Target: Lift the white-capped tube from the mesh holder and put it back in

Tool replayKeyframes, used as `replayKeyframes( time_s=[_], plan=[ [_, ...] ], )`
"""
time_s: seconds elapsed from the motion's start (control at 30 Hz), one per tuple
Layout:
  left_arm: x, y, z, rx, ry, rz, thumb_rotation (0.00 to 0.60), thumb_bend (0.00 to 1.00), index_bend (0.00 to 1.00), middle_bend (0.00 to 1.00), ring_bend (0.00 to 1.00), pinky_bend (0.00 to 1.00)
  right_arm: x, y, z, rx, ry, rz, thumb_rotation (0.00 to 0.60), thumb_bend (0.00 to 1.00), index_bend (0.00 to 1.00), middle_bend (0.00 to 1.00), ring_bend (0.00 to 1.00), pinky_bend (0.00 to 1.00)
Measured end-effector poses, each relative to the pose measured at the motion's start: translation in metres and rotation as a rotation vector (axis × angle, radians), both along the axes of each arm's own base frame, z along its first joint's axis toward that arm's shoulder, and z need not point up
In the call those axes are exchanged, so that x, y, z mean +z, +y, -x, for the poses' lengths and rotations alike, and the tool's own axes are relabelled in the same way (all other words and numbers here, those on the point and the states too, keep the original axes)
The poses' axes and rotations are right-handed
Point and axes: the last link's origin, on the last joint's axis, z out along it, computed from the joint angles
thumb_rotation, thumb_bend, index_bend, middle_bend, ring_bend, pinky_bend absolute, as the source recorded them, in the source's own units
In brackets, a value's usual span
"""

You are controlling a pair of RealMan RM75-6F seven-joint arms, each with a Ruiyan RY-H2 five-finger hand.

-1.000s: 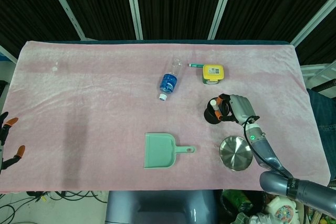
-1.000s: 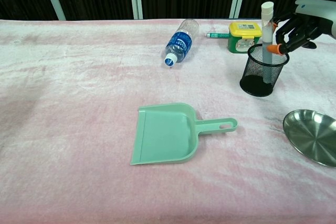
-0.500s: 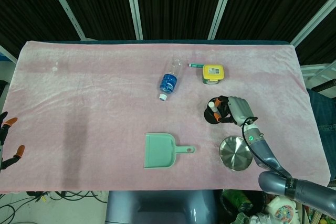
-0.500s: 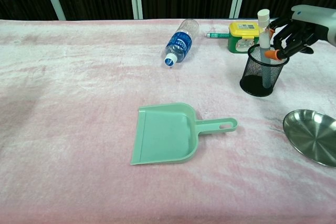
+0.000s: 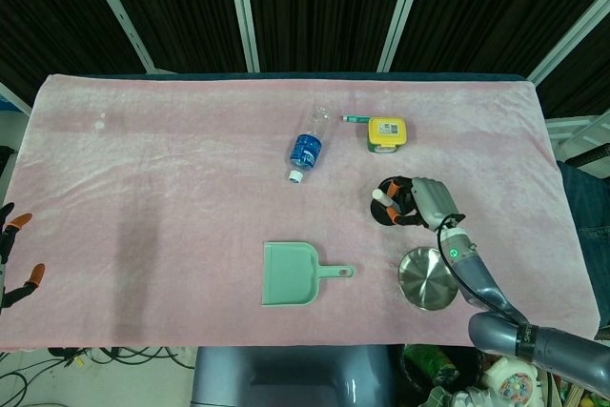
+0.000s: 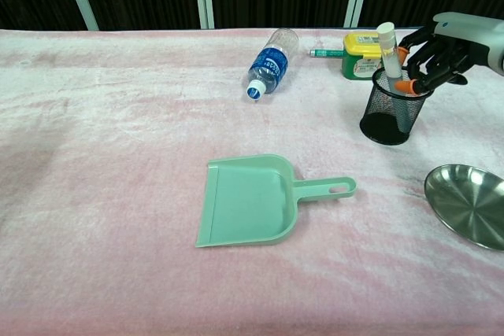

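The white-capped tube (image 6: 389,54) stands in the black mesh holder (image 6: 391,116), leaning left, its cap above the rim. My right hand (image 6: 439,43) sits just right of the holder's top, and its orange-tipped fingertips (image 6: 405,84) pinch the tube at rim height. In the head view the tube's cap (image 5: 378,195) shows over the holder (image 5: 389,212), with the right hand (image 5: 431,200) against it. My left hand (image 5: 11,253) hangs off the table's left edge, fingers apart and holding nothing.
A water bottle (image 6: 269,64) lies at the back centre. A yellow box (image 6: 364,43) and a green marker (image 6: 324,53) sit behind the holder. A green dustpan (image 6: 248,200) lies mid-table, and a steel bowl (image 6: 468,204) rests at the front right.
The right hand has lowered the tube deeper into the holder, and the tube has tilted to the left. The left hand has not moved.
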Motion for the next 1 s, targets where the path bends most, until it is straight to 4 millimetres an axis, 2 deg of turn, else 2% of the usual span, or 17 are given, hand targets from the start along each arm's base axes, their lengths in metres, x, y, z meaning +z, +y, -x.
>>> replayKeyframes(
  time_s=[0.37,0.63,0.83,0.9,1.0],
  plan=[
    [0.000,0.000,0.000,-0.001,0.002,0.002,0.600,0.32,0.16,0.02,0.00,0.00,-0.001,0.002,-0.002,0.011,0.006,-0.018,0.600,0.35,0.35,0.71,0.86,0.86],
    [0.000,0.000,0.000,-0.001,0.001,0.001,0.600,0.32,0.16,0.02,0.00,0.00,0.002,0.002,-0.004,0.012,0.005,-0.016,0.600,0.35,0.32,0.71,0.86,0.86],
    [0.000,0.000,0.000,0.000,0.000,0.001,0.600,0.32,0.16,0.02,0.00,0.00,0.014,0.000,-0.006,0.007,-0.023,0.017,0.600,0.35,0.27,0.71,0.85,0.86],
    [0.000,0.000,0.000,0.000,0.000,0.001,0.600,0.32,0.16,0.02,0.00,0.00,0.021,-0.001,-0.007,0.004,-0.038,0.033,0.600,0.35,0.23,0.67,0.82,0.84],
    [0.001,0.000,0.000,-0.001,-0.003,-0.003,0.600,0.32,0.16,0.02,0.00,0.00,0.039,0.001,-0.003,-0.002,-0.059,0.069,0.600,0.35,0.13,0.54,0.71,0.75]
  ],
)
